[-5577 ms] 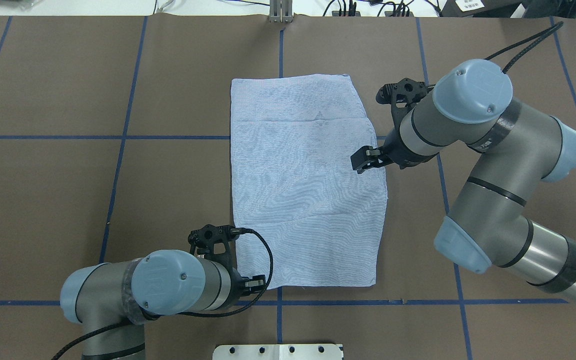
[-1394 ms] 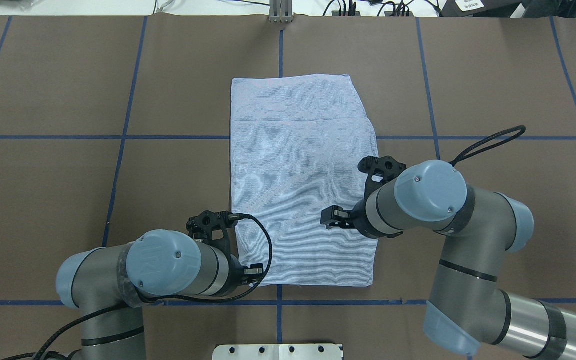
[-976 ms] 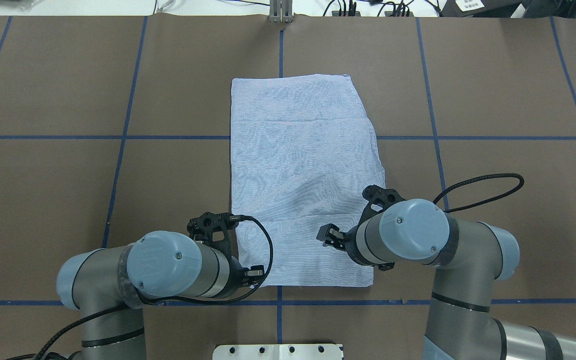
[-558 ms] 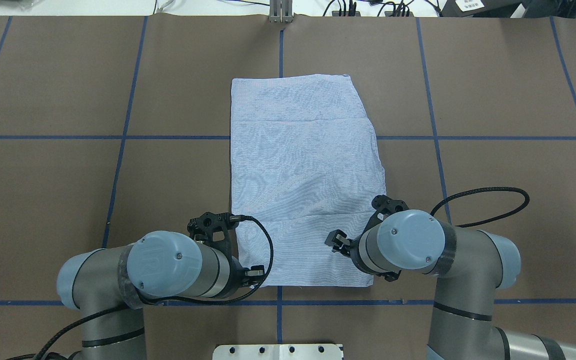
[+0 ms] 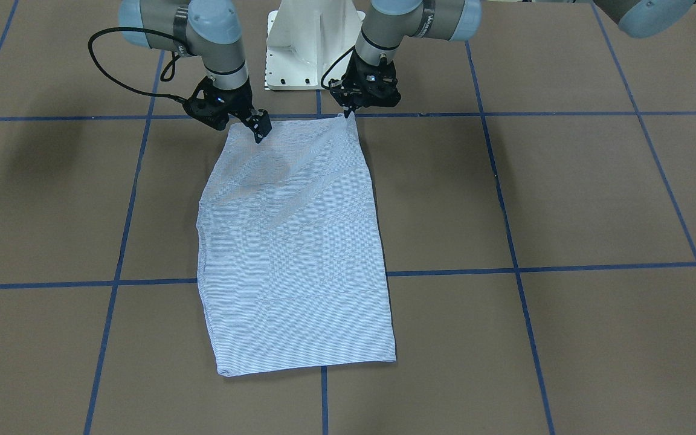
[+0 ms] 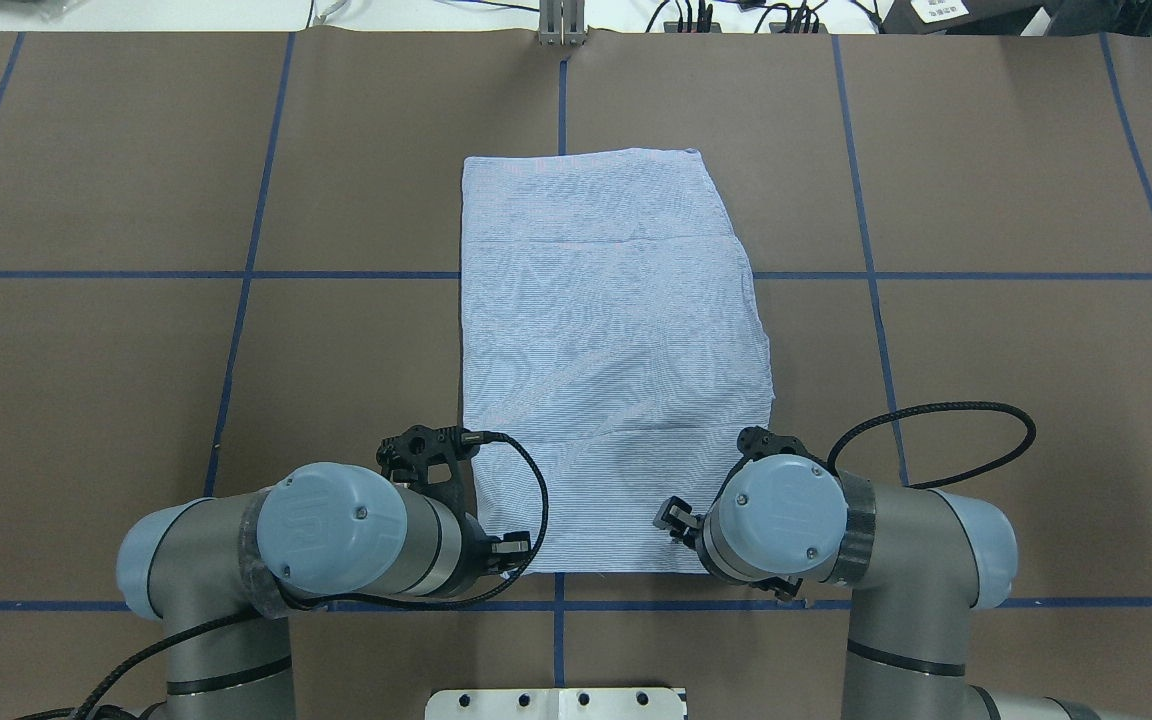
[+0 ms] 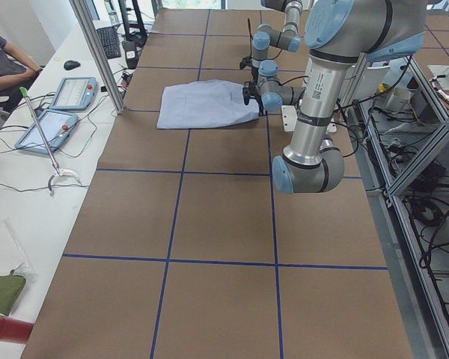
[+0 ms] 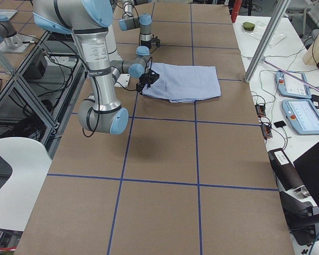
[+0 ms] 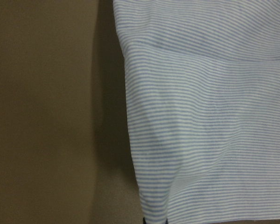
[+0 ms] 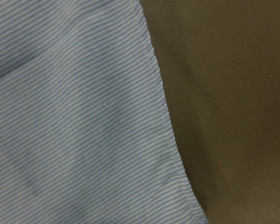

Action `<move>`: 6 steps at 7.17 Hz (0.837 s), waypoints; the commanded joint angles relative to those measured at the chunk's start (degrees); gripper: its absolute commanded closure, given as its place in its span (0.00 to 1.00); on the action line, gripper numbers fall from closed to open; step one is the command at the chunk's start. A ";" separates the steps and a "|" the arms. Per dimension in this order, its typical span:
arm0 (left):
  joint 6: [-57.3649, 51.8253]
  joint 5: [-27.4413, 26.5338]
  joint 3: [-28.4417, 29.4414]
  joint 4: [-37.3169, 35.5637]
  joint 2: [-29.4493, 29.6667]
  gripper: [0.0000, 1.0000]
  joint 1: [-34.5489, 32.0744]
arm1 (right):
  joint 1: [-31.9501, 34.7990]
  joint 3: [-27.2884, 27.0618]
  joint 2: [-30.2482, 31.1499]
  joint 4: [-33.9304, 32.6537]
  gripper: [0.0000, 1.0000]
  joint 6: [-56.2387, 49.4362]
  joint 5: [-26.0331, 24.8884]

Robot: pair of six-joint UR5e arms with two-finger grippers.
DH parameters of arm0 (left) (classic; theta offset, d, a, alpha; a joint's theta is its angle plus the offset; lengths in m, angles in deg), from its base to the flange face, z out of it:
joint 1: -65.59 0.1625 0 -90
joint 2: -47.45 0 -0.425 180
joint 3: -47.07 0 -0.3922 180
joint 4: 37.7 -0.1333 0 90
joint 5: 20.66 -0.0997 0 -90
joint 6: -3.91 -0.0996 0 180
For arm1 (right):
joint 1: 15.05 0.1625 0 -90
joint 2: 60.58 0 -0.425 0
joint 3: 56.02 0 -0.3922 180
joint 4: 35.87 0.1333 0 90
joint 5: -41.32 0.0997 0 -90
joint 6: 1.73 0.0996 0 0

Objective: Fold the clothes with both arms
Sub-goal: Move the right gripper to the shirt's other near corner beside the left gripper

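Note:
The striped light blue shirt point(image 6: 606, 330) lies folded into a long rectangle on the brown table, and it also shows in the front view point(image 5: 293, 241). My left gripper point(image 6: 514, 555) is at the shirt's near left corner. In the front view the left gripper point(image 5: 348, 112) is shut on that corner, which peaks up slightly. My right gripper point(image 6: 669, 518) hovers just over the cloth near the near right corner, with its jaws wide open and empty; it also shows in the front view point(image 5: 259, 131). Both wrist views show only striped cloth point(image 9: 214, 116) point(image 10: 74, 116) beside bare table.
The white pedestal base point(image 5: 312, 42) stands just behind the shirt's near edge. A black cable loop point(image 6: 936, 430) lies beside the right arm. Blue tape lines grid the table. Tablets point(image 7: 75, 93) and a seated person point(image 7: 4, 56) are at the far side.
My right arm has swung from the shirt's far right edge back toward me, down to the near right corner. The left arm and the shirt have stayed put.

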 commanded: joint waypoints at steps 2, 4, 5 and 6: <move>0.00 0.00 0.07 0.00 0.00 1.00 0.00 | -0.58 0.41 -0.20 -0.11 0.00 -0.08 -0.09; 0.09 0.00 0.16 0.09 -0.08 1.00 0.09 | -0.75 0.93 -0.20 0.24 0.00 -0.08 -0.18; 0.09 0.00 0.16 0.09 0.00 1.00 0.09 | -0.75 1.29 -0.20 0.33 0.00 -0.08 -0.09; 0.09 -0.09 0.16 0.09 0.00 1.00 0.09 | -0.84 1.29 -0.20 0.33 0.00 -0.17 -0.09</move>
